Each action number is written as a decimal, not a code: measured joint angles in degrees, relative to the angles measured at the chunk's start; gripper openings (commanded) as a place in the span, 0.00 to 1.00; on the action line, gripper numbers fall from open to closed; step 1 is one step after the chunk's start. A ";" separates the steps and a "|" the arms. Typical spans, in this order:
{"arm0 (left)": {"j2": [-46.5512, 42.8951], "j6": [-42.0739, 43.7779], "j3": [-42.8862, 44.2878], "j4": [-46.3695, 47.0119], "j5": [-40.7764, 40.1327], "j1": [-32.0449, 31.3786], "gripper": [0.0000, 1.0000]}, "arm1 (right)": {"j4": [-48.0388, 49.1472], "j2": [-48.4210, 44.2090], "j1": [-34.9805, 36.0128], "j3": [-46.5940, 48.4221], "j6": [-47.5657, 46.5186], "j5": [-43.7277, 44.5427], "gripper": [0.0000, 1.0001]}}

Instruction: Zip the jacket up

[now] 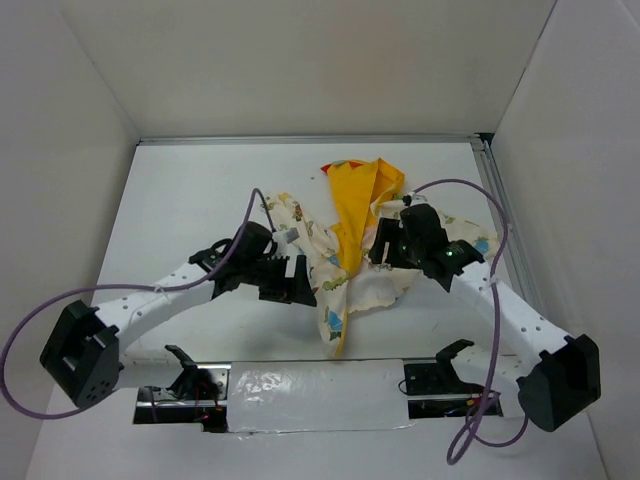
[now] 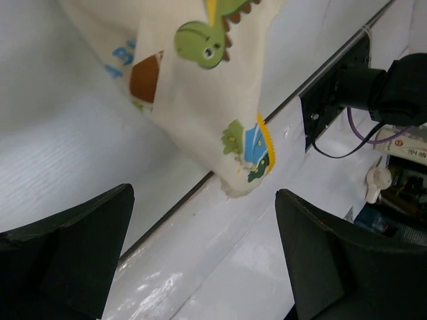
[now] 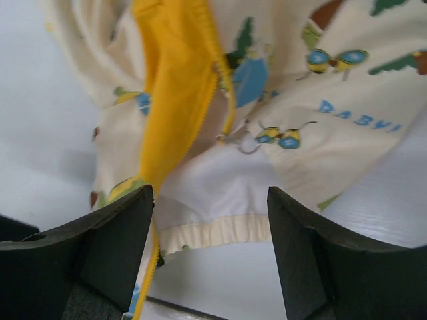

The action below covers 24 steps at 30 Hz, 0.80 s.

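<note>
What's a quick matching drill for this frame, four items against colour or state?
Column 1:
1. left gripper
2. right gripper
3. lining
4. zip pull

Column 2:
A. yellow
B. open, a corner of the jacket ahead of it
C. small metal ring
D. open, zip pull ahead of it

Pairs: 1-B, 2-D, 3-A, 4-C
</note>
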 measured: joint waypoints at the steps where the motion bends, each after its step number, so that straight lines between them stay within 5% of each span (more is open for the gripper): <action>1: 1.70 0.33 0.81 1.22 0.44 -0.42 0.99 | 0.17 1.11 -1.36 -0.55 0.52 0.11 0.74; 6: 15.96 1.33 8.81 4.96 3.39 -2.12 0.99 | 1.07 14.10 -6.69 3.13 3.54 0.48 0.67; 7: 19.19 1.46 10.80 5.22 3.48 -2.34 0.99 | 0.94 18.47 -7.26 5.86 3.98 0.90 0.41; 9: 25.22 2.25 15.34 5.22 3.61 -2.58 0.99 | 0.61 26.27 -7.65 11.58 4.57 1.40 0.19; 11: 29.94 2.78 19.32 4.94 3.72 -2.67 0.79 | 0.57 33.16 -7.65 17.42 5.53 2.19 0.07; 12: 31.85 3.13 20.98 5.14 3.74 -2.64 0.56 | 0.70 35.30 -7.65 19.12 5.81 2.93 0.00; 15: 33.83 4.04 22.82 4.96 3.87 -2.51 0.00 | -0.61 34.32 -7.56 18.32 6.56 5.09 0.00; 24: 29.53 5.38 17.22 8.22 5.68 -1.88 0.00 | -14.12 2.14 -7.45 8.48 9.11 13.16 0.00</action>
